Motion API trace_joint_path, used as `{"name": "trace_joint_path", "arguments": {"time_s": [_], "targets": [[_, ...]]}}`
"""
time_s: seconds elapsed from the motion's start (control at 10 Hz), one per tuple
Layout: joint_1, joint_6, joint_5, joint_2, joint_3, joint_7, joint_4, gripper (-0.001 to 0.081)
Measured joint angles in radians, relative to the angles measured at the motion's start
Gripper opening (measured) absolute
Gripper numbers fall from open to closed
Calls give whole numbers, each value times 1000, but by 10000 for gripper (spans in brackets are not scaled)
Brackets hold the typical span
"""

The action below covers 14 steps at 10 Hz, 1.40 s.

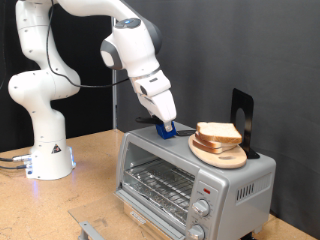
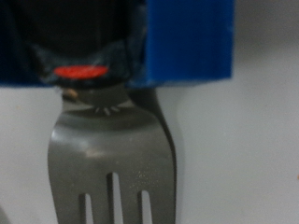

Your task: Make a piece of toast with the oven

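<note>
Your gripper (image 1: 166, 127), atop the silver-grey toaster oven (image 1: 190, 175), is clenched on a steel fork (image 2: 112, 159). The pale crusted bread slice (image 1: 218, 131) looks light and soft; lift it gently under its flat face.

Wooden table (image 1: 95, 165): oven (image 1: 190, 180), robot base (image 1: 48, 160).

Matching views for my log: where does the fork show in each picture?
Exterior view: partly visible, under the claw on top of the oven.
Wrist view: the fork fills the lower middle, tines downward.
Shared landmark: the blue block at the fork's handle.
</note>
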Motion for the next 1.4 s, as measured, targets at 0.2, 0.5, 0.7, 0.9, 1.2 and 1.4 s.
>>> {"name": "trace_joint_path", "arguments": {"time_s": [0.2, 0.5, 0.7, 0.9, 1.2, 1.4], "targets": [[3, 14, 18, 1, 3, -1, -10, 682], [7, 40, 39, 13, 15, -1, -13, 682], [7, 51, 40, 29, 26, 6, -13, 682], [7, 58, 42, 35, 30, 10, -12, 682], [7, 57, 49, 41, 36, 19, -6, 682], [7, 47, 48, 41, 37, 23, -5, 682]]}}
